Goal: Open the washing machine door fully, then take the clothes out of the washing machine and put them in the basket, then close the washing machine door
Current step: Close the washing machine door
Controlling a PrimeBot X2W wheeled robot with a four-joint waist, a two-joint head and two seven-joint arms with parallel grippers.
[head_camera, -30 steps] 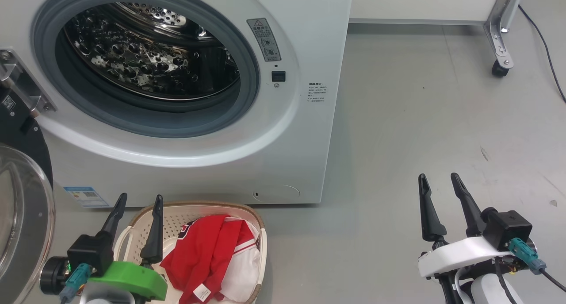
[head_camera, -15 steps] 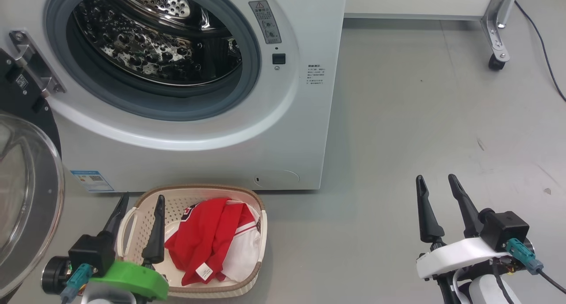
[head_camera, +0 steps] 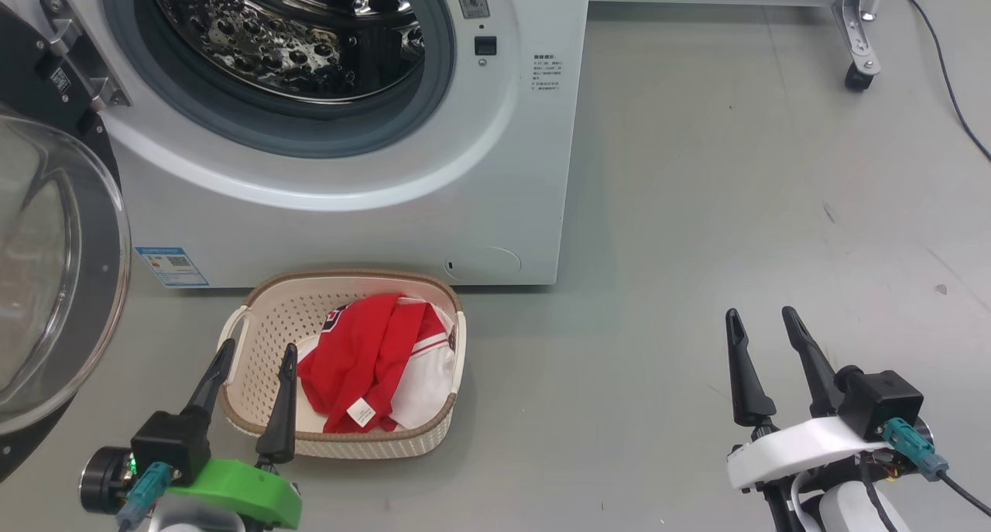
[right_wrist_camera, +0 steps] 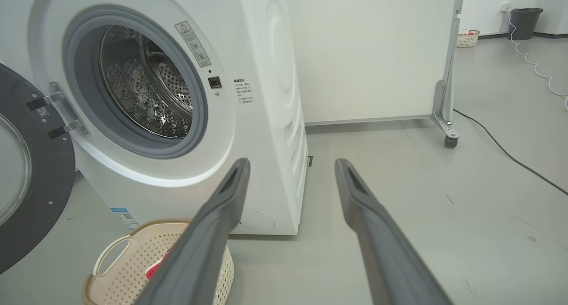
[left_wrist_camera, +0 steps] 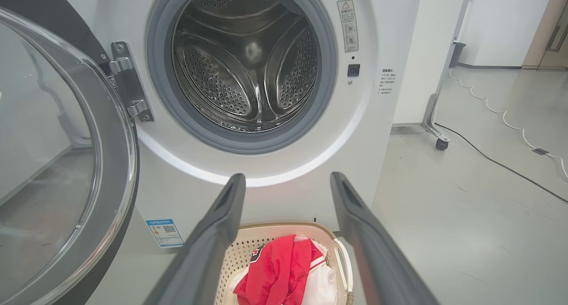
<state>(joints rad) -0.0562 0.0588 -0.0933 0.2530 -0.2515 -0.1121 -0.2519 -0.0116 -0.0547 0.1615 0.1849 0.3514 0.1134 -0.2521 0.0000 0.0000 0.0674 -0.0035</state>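
Note:
The white washing machine [head_camera: 495, 168] stands at the upper left, its steel drum [left_wrist_camera: 248, 69] showing no clothes inside. The washing machine door [head_camera: 54, 269] hangs swung wide open at the left on its hinge. On the floor before the machine sits the cream basket [head_camera: 255, 315], with the red and white clothes [head_camera: 379, 358] lying in it. My left gripper [head_camera: 259, 358] is open and holds nothing, its tips over the basket's near left rim. Off to the right, above bare floor, my right gripper [head_camera: 759, 319] is open with nothing between its fingers.
A white panel on a metal leg with a caster [head_camera: 855, 75] stands behind the machine at the right. A black cable [head_camera: 948, 90] runs across the grey floor at the far right. In the right wrist view, another small basket [right_wrist_camera: 466, 37] and a dark bin [right_wrist_camera: 526, 21] stand far off.
The whole head view has shifted: the machine sits higher and the basket farther up the picture, so the camera has moved back. Both grippers keep their place and stay open.

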